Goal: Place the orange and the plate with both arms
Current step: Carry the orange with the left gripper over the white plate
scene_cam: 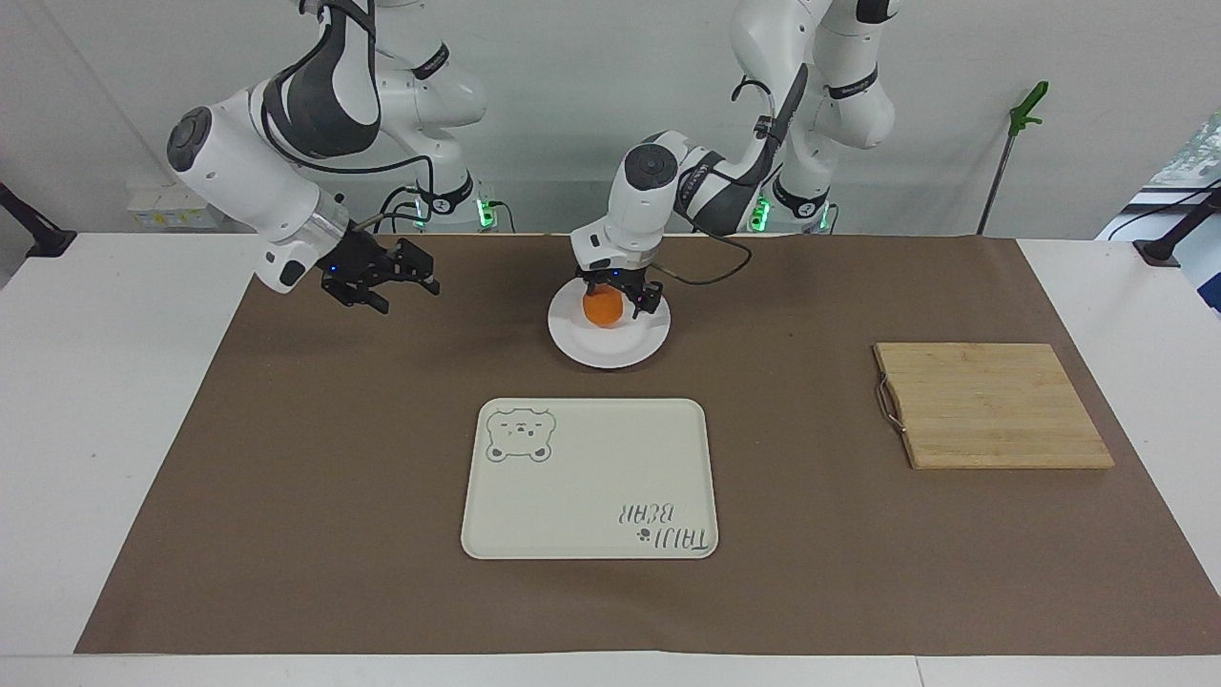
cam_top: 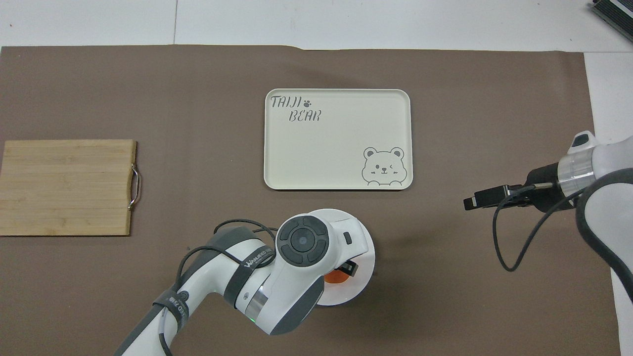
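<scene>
Small round bright-orange fruit [scene_cam: 604, 308] on glossy white round plate [scene_cam: 608, 351], plate at cream bear tray's [scene_cam: 589, 479] twelve o'clock in the facing view, left gripper [scene_cam: 618, 295] spread open around the orange, right gripper [scene_cam: 386, 278] open over brown mat [scene_cam: 315, 429].

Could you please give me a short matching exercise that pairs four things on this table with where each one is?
Things:
1. orange
2. plate
3. tray
4. cutting board

Places:
A. toward the left arm's end of the table
B. on the plate
C. farther from the robots than the plate
D. nearer to the robots than the tray

Pairs: 1-B, 2-D, 3-C, 4-A
</scene>
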### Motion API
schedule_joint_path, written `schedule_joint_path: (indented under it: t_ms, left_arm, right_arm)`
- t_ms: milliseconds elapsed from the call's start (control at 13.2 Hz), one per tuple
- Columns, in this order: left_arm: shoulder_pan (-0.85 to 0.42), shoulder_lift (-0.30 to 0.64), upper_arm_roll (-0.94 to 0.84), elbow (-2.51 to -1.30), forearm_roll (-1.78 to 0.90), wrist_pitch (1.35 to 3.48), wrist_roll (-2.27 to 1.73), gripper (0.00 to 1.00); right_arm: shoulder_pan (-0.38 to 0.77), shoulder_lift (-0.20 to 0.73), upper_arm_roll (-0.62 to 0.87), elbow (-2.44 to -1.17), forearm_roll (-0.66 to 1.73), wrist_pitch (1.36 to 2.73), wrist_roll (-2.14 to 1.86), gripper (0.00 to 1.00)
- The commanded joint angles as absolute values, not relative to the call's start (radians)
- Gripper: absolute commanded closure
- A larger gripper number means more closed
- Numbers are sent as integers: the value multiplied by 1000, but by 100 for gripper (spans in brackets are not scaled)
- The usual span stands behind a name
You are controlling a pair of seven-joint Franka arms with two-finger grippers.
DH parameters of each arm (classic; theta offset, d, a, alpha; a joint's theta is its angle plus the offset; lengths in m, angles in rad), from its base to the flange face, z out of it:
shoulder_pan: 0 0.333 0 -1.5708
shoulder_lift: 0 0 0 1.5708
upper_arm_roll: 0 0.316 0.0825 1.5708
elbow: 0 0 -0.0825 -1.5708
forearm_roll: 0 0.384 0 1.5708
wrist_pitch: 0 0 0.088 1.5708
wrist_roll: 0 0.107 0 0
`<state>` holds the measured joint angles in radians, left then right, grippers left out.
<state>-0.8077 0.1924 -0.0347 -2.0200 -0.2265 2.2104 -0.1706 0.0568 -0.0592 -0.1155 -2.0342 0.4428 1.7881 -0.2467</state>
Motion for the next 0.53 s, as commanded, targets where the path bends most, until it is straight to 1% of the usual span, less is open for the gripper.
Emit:
schedule_joint_path:
  t_ms: [0,152,303,455]
  left_arm:
    - [-813,140,-9,-2013,-238,2149,-170,0]
    - [-772,114,-2,-2013,-226,2096,-170,0]
    - [-692,65,2,-2003,-198,2068,-164,0]
    - [-609,13,3,-1959,-118,1998,-160,0]
  right_arm:
    - [38,-74,-109,-2092,498,1816,-300,0]
    - [40,-84,-109,-2141,546,1818,-337,0]
    - [44,-94,-109,-2177,580,1824,-337,0]
    - [45,-89,-109,-2221,664,1832,-339,0]
